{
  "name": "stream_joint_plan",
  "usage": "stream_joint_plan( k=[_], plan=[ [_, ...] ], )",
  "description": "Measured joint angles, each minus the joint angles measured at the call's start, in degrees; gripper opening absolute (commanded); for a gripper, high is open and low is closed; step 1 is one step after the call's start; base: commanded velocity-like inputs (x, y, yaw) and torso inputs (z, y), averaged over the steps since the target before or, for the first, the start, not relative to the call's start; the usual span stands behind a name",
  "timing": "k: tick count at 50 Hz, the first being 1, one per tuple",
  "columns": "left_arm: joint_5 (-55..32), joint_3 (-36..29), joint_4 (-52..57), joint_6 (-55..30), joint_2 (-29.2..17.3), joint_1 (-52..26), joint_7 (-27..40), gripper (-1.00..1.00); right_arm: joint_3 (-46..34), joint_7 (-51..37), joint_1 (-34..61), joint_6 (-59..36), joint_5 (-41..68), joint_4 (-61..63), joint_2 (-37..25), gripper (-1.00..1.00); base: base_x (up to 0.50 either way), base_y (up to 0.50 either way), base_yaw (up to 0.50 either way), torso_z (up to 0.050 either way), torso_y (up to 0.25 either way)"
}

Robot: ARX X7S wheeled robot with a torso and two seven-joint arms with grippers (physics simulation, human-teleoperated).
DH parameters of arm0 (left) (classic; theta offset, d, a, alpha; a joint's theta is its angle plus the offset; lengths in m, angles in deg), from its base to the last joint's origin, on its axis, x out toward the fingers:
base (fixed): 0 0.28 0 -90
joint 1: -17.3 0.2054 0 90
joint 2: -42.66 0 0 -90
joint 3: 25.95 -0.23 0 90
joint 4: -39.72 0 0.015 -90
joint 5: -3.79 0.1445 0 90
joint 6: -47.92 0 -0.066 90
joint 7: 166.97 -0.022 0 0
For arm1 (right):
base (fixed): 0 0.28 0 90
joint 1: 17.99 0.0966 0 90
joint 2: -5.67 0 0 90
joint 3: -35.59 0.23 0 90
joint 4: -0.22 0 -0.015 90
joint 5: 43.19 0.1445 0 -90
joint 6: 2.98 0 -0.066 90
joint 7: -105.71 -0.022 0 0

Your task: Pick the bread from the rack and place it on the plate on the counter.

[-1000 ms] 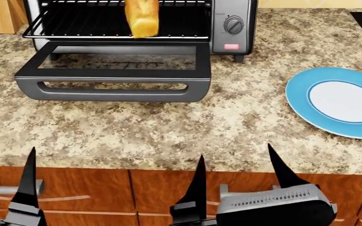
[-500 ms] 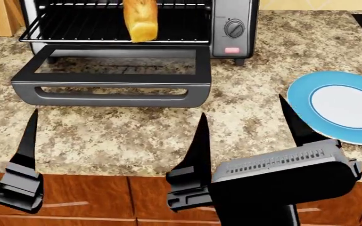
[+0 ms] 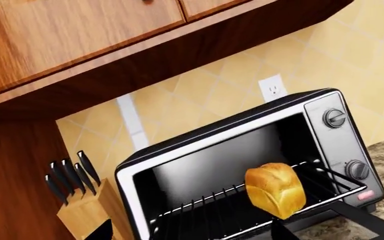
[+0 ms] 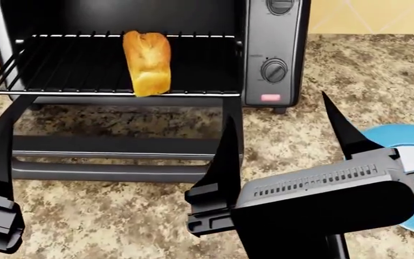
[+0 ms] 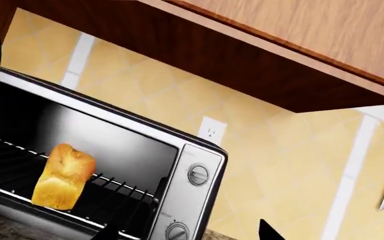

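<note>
The bread (image 4: 147,62) stands on the rack (image 4: 70,70) inside the open toaster oven, near the rack's silver front rail. It also shows in the left wrist view (image 3: 277,190) and the right wrist view (image 5: 62,176). The plate (image 4: 411,138) lies on the counter (image 4: 351,70) at the right edge, partly hidden by my right arm. My right gripper (image 4: 277,105) is open and empty, in front of the oven's right side, short of the bread. My left gripper (image 3: 190,232) is open and empty; only one of its fingers (image 4: 0,162) shows at the head view's left edge.
The black oven door (image 4: 121,145) hangs open and flat in front of the rack, between my grippers and the bread. The oven's control panel with knobs (image 4: 274,70) is right of the cavity. A knife block (image 3: 85,210) stands beside the oven's left side.
The head view has closed in on the oven. Both grippers have risen and moved forward over the counter toward the oven door. The bread has not moved on the rack.
</note>
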Motion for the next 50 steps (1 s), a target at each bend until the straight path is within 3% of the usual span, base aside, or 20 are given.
stream_joint_plan(
  k=[7, 27, 50],
  plan=[
    [3.3, -0.6, 0.0, -0.7, 0.0, -0.6, -2.5, 1.00, -0.7, 2.1, -0.1, -0.4, -2.7, 0.3, 1.1, 1.00, 0.23, 0.00, 0.00, 0.000, 0.000],
    [4.2, 1.4, 0.0, -1.3, -0.5, 0.4, -2.8, 1.00, -3.0, 23.8, 5.1, -5.8, -23.9, 0.7, 12.1, 1.00, 0.00, 0.00, 0.00, 0.000, 0.000],
    [3.1, 2.0, 0.0, -1.4, -1.2, 2.0, -0.9, 1.00, 0.0, 22.6, 12.4, -11.2, -12.1, -2.4, 14.0, 1.00, 0.00, 0.00, 0.00, 0.000, 0.000]
  ],
)
